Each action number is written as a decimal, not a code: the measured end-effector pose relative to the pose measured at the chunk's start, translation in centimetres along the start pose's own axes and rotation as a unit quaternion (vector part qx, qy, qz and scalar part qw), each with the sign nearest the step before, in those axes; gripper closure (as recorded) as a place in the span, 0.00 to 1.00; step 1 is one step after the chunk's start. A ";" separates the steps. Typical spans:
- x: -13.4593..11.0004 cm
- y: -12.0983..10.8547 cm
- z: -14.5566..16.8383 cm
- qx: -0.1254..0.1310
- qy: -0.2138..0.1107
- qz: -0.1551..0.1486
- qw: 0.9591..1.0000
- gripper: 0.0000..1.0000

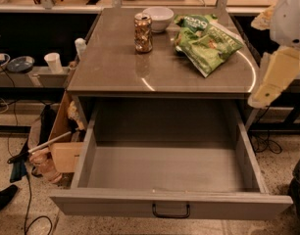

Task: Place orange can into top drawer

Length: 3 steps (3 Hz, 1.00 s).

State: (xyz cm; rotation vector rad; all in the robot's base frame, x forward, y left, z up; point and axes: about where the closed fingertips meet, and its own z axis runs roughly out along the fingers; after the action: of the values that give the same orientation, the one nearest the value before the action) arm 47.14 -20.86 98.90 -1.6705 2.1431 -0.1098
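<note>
The orange can [143, 32] stands upright on the tabletop [160, 72] toward the back left, beside a white bowl [158, 17]. Below the tabletop, the top drawer [164, 207] is pulled fully out, with nothing inside and its black handle at the centre of the front panel. My gripper [262, 98] hangs at the right edge of the view, beyond the table's right corner and above the drawer's right side. It is far from the can and holds nothing that I can see.
A green snack bag [209, 40] lies on the right half of the tabletop. Left of the table are a cardboard box [62, 146], cables on the floor, and a low shelf with a white cup [53, 62].
</note>
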 end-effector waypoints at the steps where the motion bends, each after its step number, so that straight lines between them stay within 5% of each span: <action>1: -0.7 -1.9 0.5 0.011 -0.018 0.004 1.000 0.00; 3: -4.2 -5.8 2.8 -0.033 -0.118 -0.001 0.992 0.00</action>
State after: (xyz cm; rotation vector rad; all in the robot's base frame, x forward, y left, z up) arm 54.31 -17.99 99.29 -1.6322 1.9861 0.1518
